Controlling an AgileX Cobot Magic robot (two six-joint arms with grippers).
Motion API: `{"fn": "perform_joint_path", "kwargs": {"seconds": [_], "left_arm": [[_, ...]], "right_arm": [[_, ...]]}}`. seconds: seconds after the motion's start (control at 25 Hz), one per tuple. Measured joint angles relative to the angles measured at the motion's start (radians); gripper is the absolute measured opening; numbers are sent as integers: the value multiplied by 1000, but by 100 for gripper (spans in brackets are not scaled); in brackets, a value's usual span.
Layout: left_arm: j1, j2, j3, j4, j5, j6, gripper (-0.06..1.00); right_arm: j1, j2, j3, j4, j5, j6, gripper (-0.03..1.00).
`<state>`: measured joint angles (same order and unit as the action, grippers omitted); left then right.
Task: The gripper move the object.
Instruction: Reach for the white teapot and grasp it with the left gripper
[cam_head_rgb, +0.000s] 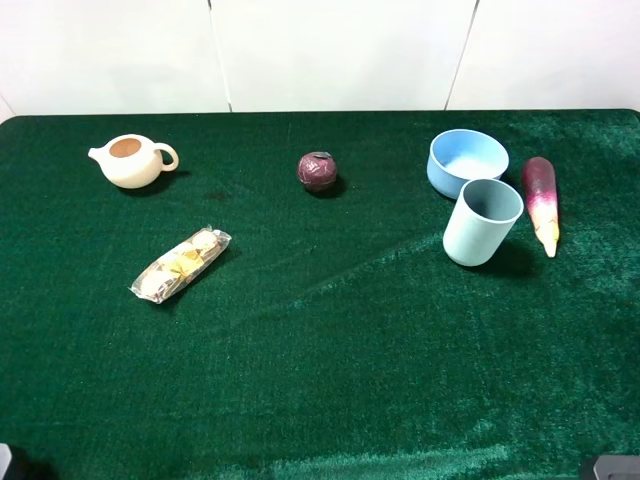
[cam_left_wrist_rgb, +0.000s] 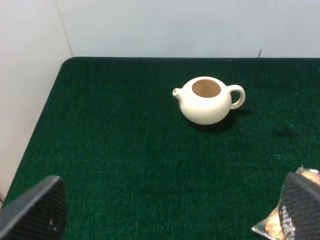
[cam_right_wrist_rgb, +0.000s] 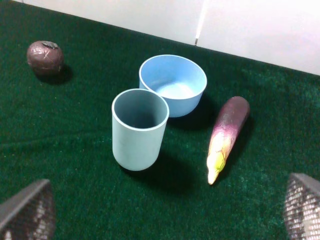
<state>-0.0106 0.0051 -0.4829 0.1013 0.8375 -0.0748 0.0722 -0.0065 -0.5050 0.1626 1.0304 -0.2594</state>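
The cream teapot (cam_head_rgb: 133, 160) stands upright at the far left of the green table, spout to the left and loop handle to the right. It also shows in the left wrist view (cam_left_wrist_rgb: 208, 100), well ahead of my left gripper (cam_left_wrist_rgb: 167, 215). That gripper is open and empty, with its fingertips (cam_left_wrist_rgb: 35, 210) spread wide. My right gripper (cam_right_wrist_rgb: 165, 212) is open and empty too, with its fingertips (cam_right_wrist_rgb: 27, 210) spread, and it hangs short of the pale blue cup (cam_right_wrist_rgb: 139, 128). In the exterior high view only small dark bits of the arms show at the bottom corners.
A dark red ball (cam_head_rgb: 317, 171) sits at the far middle. A blue bowl (cam_head_rgb: 467, 160), the blue cup (cam_head_rgb: 482, 220) and a purple aubergine (cam_head_rgb: 542, 203) stand at the right. A wrapped snack packet (cam_head_rgb: 181, 264) lies in front of the teapot. White walls border the table.
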Motion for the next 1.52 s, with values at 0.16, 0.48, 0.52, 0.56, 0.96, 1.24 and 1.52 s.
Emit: {"fn": "perform_joint_path", "kwargs": {"seconds": [0.16,0.48,0.52,0.56,0.96,1.24,1.52], "left_arm": [[0,0,0,0,0,0,84],[0,0,0,0,0,0,84],[0,0,0,0,0,0,84],[0,0,0,0,0,0,84],[0,0,0,0,0,0,84],[0,11,-1,0,-11,0,84],[0,258,-114,0,-1,32,84]], "right_arm": [[0,0,0,0,0,0,69],[0,0,0,0,0,0,69],[0,0,0,0,0,0,69],[0,0,0,0,0,0,69],[0,0,0,0,-1,0,69],[0,0,0,0,-1,0,69],[0,0,0,0,-1,0,69]]}}
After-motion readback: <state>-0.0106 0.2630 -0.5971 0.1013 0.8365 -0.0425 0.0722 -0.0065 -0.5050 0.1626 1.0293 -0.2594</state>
